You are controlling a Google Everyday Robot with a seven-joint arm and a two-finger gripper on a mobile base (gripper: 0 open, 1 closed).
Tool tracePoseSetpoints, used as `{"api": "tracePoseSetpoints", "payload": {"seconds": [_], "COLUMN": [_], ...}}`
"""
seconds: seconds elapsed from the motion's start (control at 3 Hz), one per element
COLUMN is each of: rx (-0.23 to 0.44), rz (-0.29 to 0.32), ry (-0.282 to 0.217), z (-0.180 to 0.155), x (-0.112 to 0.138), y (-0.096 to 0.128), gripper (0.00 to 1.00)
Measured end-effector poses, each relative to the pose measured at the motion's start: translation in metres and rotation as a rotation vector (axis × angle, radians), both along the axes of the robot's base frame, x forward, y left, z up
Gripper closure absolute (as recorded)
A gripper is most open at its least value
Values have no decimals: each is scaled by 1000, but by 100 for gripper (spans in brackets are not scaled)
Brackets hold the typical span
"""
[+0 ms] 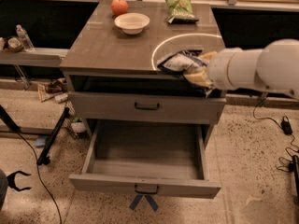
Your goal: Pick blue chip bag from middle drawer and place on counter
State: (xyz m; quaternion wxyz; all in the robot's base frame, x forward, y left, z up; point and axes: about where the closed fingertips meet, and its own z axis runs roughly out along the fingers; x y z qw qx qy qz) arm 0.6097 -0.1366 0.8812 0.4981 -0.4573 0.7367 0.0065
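Observation:
My gripper is shut on the blue chip bag, a crumpled dark blue bag with white and silver patches. It holds the bag at the front right edge of the counter, just over the white circle arc. The white arm comes in from the right. The middle drawer is pulled wide open below and shows a bare floor. The closed drawer front with a dark handle sits above it.
On the counter's back stand a white bowl, a red apple and a green chip bag. A water bottle is on a side shelf at left. Cables and a dark stand leg lie on the floor.

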Motion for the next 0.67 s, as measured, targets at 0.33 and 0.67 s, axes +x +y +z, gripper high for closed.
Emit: {"api": "tracePoseSetpoints", "payload": {"seconds": [0.33,0.67], "rx": [-5,37], "rz": [51,135], "ry": [-4,3], "z": [1,-10], "x": [54,129], "y": [1,24], "gripper": [100,97]}}
